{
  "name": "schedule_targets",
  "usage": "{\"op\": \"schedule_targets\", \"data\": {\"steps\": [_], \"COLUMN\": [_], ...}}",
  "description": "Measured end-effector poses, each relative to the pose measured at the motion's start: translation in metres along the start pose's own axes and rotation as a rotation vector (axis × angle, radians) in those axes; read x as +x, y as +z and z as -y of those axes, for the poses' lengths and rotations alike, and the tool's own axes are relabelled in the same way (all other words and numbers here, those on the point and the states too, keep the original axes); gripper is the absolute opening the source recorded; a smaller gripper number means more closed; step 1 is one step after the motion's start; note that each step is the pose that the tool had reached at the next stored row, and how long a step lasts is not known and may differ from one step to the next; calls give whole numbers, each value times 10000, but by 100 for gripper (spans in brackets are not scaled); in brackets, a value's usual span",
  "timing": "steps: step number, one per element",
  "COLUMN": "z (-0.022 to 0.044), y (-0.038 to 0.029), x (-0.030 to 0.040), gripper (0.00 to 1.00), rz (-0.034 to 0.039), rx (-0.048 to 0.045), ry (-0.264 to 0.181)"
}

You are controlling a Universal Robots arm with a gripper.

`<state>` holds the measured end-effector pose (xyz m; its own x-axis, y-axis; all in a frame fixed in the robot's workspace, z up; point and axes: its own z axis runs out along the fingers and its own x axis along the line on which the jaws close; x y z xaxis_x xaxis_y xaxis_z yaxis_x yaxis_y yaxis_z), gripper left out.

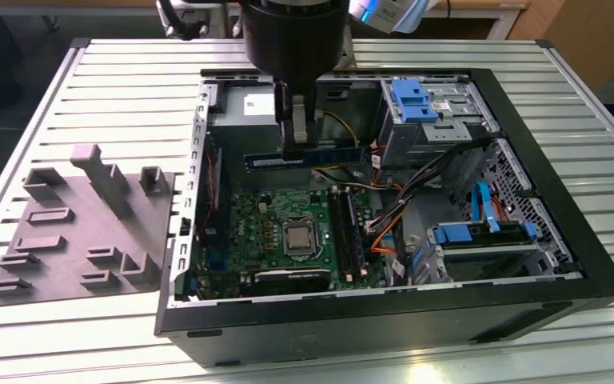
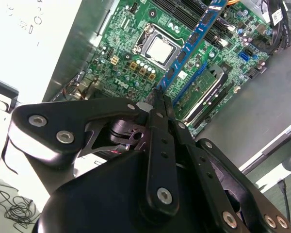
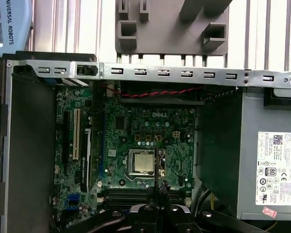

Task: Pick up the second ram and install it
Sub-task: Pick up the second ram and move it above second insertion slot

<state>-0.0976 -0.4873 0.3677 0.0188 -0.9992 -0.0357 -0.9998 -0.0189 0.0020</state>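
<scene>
over the open black computer case [image 1: 392, 314], dark gripper [image 1: 298, 138], jaws pinching the slim blue-green second ram [image 1: 318, 160], green motherboard [image 1: 269, 220] beneath

Second ram [image 1: 339, 158]: I see a slim blue stick with black chips, on edge, level, aloft above the motherboard [image 1: 285, 232], seemingly clear of the slots.

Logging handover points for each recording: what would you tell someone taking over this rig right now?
Gripper: shut on the second ram, gripped near its middle.
Where: the ram hangs inside the open computer case, above the motherboard and clear of the memory slots. The grey fixture plate lies on the table at the exterior view's left.
Done: pick-up.
Left: the ram is not yet seated in a slot.
</scene>
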Motion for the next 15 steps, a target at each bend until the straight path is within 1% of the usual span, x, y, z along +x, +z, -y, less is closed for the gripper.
{"op": "schedule_targets", "data": {"steps": [15], "z": [60], "y": [73], "x": [4], "gripper": [11], "rz": [0], "rx": [0], "ry": [0]}}
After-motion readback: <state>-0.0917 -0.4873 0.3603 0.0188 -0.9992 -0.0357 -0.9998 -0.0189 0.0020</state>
